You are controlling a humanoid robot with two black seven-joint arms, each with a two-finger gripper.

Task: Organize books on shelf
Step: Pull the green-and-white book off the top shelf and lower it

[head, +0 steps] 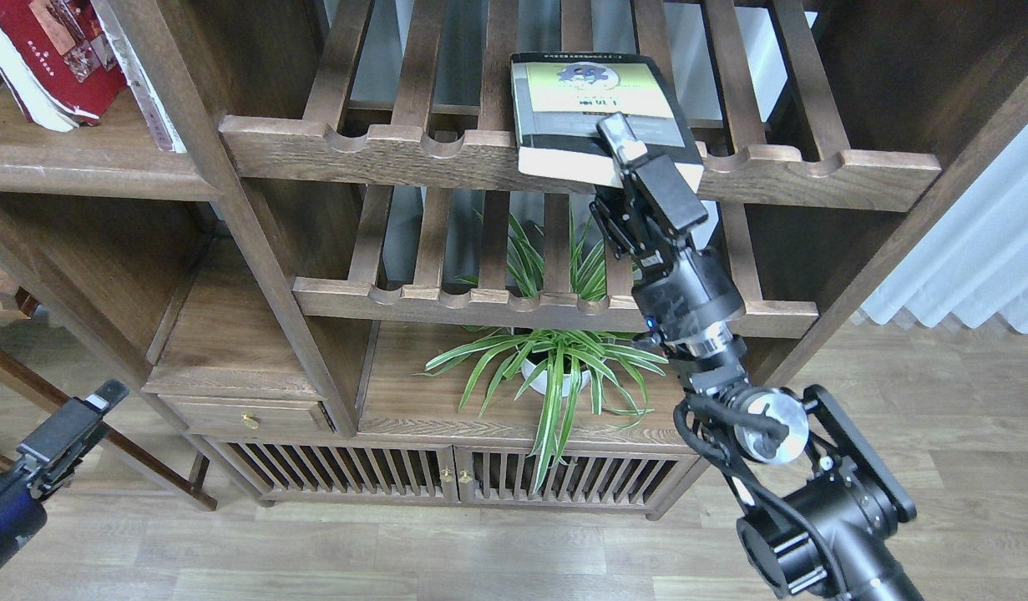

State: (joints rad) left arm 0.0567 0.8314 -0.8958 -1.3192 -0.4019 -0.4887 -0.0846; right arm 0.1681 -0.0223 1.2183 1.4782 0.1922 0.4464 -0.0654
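Note:
The thick yellow-green book [593, 88] lies flat on the upper slatted rack [380, 150], its page edge hanging over the notched front rail. My right gripper [612, 159] is closed on the book's front edge, one finger [618, 135] on the cover and the other hidden below. The red book [58, 50] and the pale lavender-white book [142, 83] lean on the flat dark-brown shelf [79, 163] at upper left. My left gripper [75, 421] hangs low at the far left, dark, its fingers not told apart.
A second slatted rack [447, 300] sits under the first. A potted spider plant [555, 367] stands on the board below it, just left of my right arm. A bookcase upright [230, 184] separates the flat shelf from the racks. White curtain [981, 250] at right.

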